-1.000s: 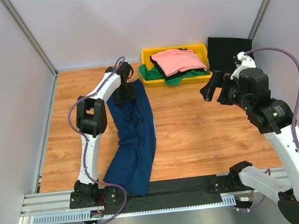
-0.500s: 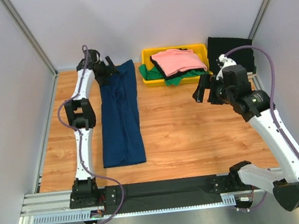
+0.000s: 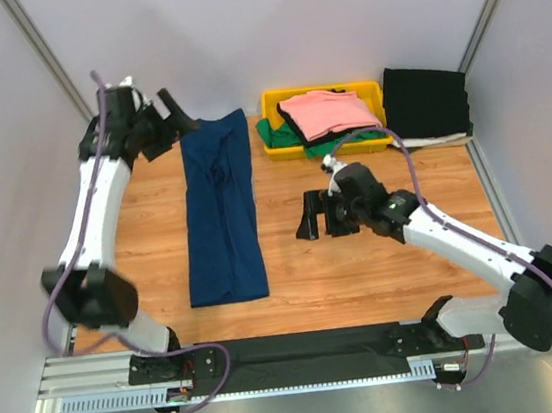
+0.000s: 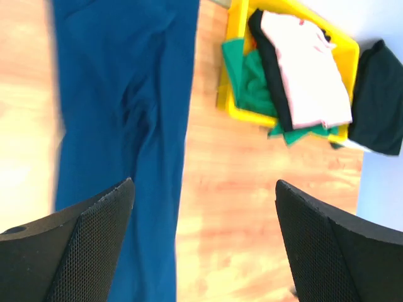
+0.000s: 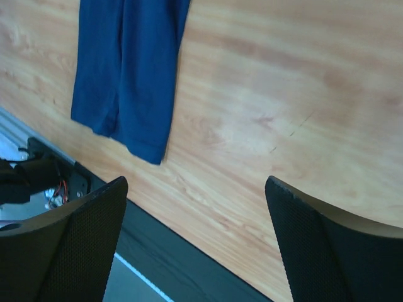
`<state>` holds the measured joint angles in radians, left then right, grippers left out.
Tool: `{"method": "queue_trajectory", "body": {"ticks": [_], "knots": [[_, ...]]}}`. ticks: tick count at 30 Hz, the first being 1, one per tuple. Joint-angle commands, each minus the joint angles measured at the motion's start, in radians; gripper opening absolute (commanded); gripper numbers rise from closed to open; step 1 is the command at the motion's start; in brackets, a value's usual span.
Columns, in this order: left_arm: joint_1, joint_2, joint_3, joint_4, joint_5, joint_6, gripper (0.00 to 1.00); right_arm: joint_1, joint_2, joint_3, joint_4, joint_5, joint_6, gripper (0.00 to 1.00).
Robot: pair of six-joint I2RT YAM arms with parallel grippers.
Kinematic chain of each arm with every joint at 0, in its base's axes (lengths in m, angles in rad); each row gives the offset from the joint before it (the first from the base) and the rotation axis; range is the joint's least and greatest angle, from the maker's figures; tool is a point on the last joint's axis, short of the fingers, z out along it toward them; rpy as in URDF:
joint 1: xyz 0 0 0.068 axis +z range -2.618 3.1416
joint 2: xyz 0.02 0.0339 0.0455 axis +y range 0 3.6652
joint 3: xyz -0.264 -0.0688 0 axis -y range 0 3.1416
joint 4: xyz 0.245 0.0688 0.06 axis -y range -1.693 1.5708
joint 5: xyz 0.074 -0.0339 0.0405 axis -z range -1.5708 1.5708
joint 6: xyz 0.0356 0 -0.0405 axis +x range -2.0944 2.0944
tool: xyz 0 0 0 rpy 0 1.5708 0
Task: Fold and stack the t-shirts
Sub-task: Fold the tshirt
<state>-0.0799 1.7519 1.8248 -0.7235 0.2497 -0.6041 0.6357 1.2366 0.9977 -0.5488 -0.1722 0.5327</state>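
Navy t-shirt (image 3: 221,213) lies folded lengthwise (left fingers (image 4: 82,245), right fingers (image 5: 69,242) spread apart).

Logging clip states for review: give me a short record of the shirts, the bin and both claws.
navy t-shirt: long folded strip, flat on the table, left of centre
yellow bin: far edge; pink t-shirt atop green t-shirt in it
black t-shirt: folded, right of the bin
left claw: open, empty, beside the strip's far end
right claw: open, empty, above bare wood

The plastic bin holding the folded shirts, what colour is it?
The rectangular plastic bin is bright yellow, clearest in the top external view.
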Motion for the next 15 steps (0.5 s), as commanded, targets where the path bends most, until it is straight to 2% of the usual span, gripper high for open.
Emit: {"method": "queue_trajectory", "body": {"ticks": [1,2,4,6,7,8,11,15], "knots": [[0.008,-0.227,-0.387,-0.120,-0.168,0.014,0.98,0.056,0.033,-0.137,0.215,-0.094,0.166,0.90],[0.008,-0.340,-0.476,-0.110,-0.179,0.009,0.98,0.067,0.052,-0.171,0.325,-0.124,0.220,0.89],[0.008,-0.448,-0.705,-0.082,-0.188,0.009,0.97,0.111,0.122,-0.229,0.409,-0.180,0.254,0.87],[0.008,-0.587,-0.824,-0.076,-0.207,0.004,0.96,0.172,0.176,-0.229,0.478,-0.178,0.276,0.86],[0.009,-0.636,-0.932,-0.068,-0.248,-0.009,0.96,0.194,0.228,-0.220,0.489,-0.171,0.274,0.86],[0.008,-0.737,-0.987,-0.059,-0.248,-0.028,0.96,0.215,0.254,-0.208,0.498,-0.164,0.276,0.87],[0.008,-0.898,-1.143,-0.051,-0.239,-0.083,0.96,0.271,0.355,-0.182,0.535,-0.135,0.299,0.86],[-0.012,-1.011,-1.231,-0.076,-0.234,-0.245,0.92,0.308,0.471,-0.159,0.595,-0.133,0.340,0.80]]}}
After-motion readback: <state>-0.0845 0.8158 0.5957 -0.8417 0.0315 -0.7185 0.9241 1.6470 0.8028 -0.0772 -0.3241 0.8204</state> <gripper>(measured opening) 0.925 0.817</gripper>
